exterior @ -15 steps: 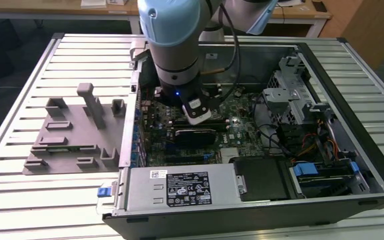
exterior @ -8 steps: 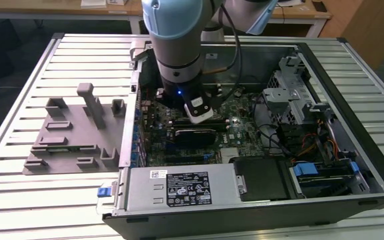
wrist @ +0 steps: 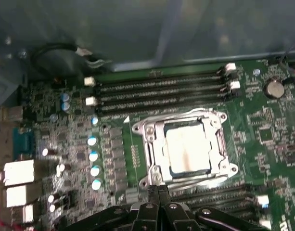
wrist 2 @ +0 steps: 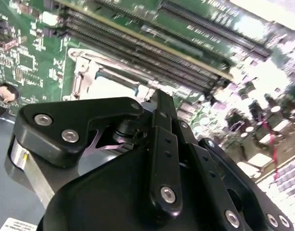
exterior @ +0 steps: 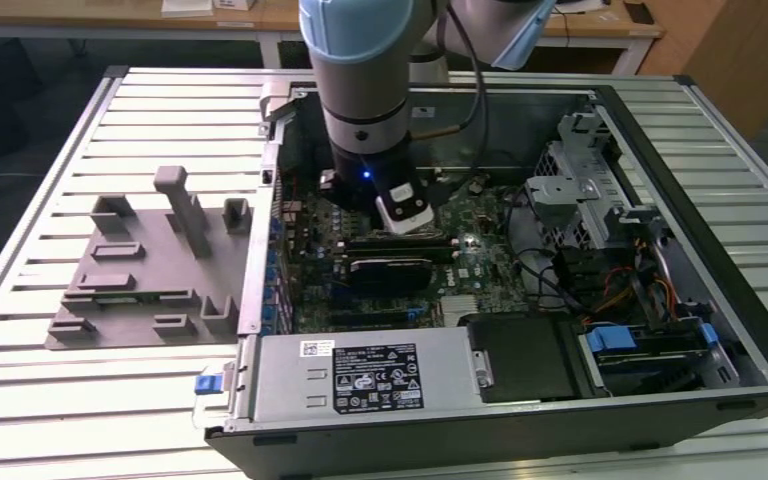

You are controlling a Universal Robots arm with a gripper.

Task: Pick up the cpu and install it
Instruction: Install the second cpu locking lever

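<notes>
Exterior view: you are looking, going from its left to right, at a grey plastic tray (exterior: 144, 275) lying flat, then the arm (exterior: 364, 90) reaching into the open case (exterior: 744, 330). In the first wrist view, the silvery square cpu (wrist: 185, 148) is sitting inside the metal socket frame (wrist: 152, 159) on the green board (wrist: 262, 130), while the black gripper (wrist: 158, 192) is sitting pinched narrow, holding nothing.

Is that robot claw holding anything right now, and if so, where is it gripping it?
Nothing is held. The gripper has its fingers closed together with nothing between them, hovering above the motherboard. The cpu already sits in its socket frame.
</notes>
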